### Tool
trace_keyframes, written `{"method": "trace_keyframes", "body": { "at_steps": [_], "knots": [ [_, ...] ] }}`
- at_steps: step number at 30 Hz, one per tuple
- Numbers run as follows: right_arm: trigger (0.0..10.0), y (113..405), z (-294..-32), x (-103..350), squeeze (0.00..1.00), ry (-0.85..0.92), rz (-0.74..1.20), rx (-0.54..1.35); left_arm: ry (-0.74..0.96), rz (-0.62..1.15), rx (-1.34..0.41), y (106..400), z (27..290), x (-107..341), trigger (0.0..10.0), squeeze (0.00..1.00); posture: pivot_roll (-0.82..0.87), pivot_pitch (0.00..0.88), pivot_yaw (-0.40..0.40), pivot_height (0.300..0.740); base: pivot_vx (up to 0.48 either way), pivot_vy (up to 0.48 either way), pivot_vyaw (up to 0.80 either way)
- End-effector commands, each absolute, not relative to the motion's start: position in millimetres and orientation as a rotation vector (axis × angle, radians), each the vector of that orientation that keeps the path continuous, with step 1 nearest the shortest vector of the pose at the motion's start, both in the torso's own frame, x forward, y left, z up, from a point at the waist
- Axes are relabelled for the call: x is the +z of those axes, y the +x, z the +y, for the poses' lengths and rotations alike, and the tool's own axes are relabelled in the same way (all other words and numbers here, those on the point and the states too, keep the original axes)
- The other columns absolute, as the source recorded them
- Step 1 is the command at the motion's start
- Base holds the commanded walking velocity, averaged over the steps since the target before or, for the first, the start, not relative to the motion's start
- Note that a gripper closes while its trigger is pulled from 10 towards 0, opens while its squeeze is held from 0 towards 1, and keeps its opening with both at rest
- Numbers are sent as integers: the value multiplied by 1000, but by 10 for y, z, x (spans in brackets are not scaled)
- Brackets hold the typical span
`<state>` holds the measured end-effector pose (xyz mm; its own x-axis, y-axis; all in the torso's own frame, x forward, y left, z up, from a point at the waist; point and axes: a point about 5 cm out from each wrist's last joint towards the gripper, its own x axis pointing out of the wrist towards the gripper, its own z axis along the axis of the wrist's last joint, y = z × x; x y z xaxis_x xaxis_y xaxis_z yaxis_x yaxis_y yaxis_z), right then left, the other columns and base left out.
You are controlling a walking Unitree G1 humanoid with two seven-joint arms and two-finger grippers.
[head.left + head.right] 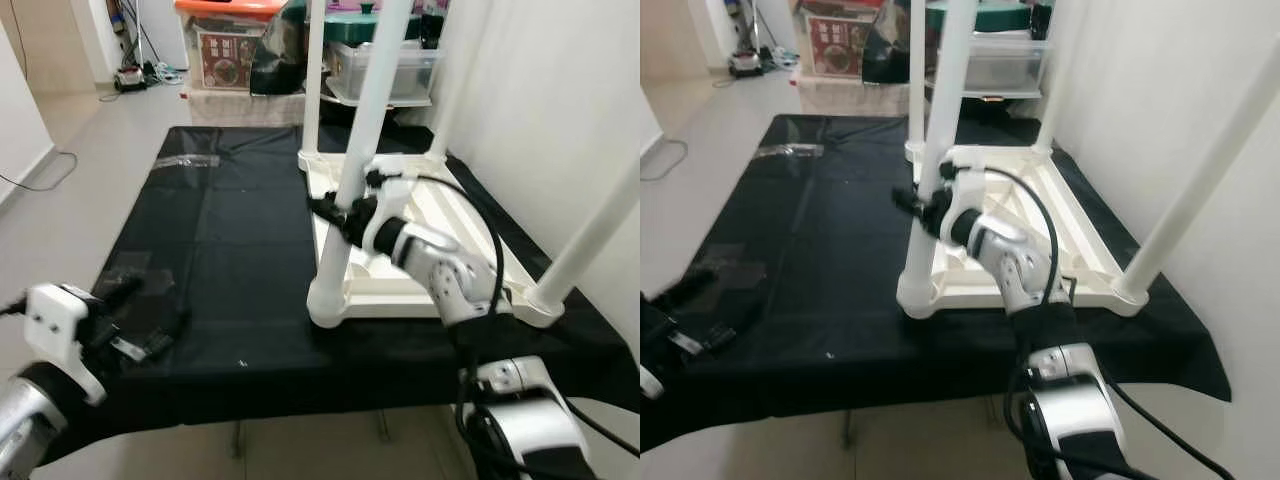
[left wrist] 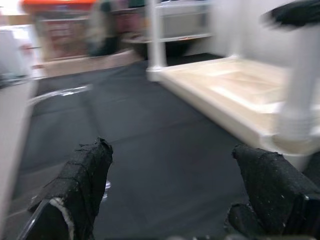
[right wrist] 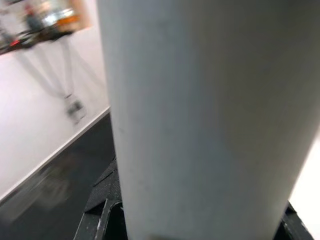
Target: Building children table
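Children table (image 1: 420, 225), white plastic, lies upside down on the black cloth (image 1: 230, 250) covering the work table, toward my right side and close to the white wall (image 1: 560, 110). Underside faces up, showing a ribbed, recessed panel. Four white tube legs stand in the corner sockets as far as I can see: near-left leg (image 1: 350, 190), near-right leg (image 1: 590, 240) leaning outward, and two far ones, far-left leg (image 1: 314, 80) and far-right leg (image 1: 455, 80). So I judge the build mostly done; what's left looks like seating or tightening the near-left leg, then flipping the table upright. Can't tell if the legs are fully home in their sockets.

My right gripper (image 1: 340, 215) is on the near-left leg, partway up above its socket, fingers clamped round the tube; the right wrist view has the white tube pressed right between the black pads (image 3: 100, 210). My left gripper (image 2: 175, 200) hovers low over the cloth, well apart from the table, fingers spread wide and holding nothing. Clear tape (image 1: 130, 275) lies on the cloth near it. Storage boxes (image 1: 230, 45) and clutter sit beyond the cloth's far edge. Left wrist view is blurry.
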<state>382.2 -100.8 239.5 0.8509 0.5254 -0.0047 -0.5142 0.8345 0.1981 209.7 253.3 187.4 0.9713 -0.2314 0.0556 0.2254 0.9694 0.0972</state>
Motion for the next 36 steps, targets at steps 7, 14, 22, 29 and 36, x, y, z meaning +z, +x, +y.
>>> {"method": "trace_keyframes", "body": {
  "at_steps": [7,14,22,29,36],
  "knots": [
    [0,3944,-1146,2478,0,191,21,352,98,-29,-66,2147,2649,1775,10000,0,85,0,-49,740,0,0,0],
    [0,3938,-1146,2427,0,175,17,358,88,-30,-25,2138,2644,1733,10000,0,85,0,-52,740,0,0,0],
    [0,3909,-1083,2386,0,160,-9,384,83,-45,40,2130,2692,1738,10000,0,89,0,-55,740,0,0,0],
    [0,3799,-935,2294,0,107,-65,453,79,-8,240,2126,2948,1662,10000,0,91,0,-53,740,0,0,0],
    [0,3639,-829,2222,0,-15,-157,619,164,59,183,2105,2886,1543,10000,0,90,0,-52,740,0,0,0]
  ]
}}
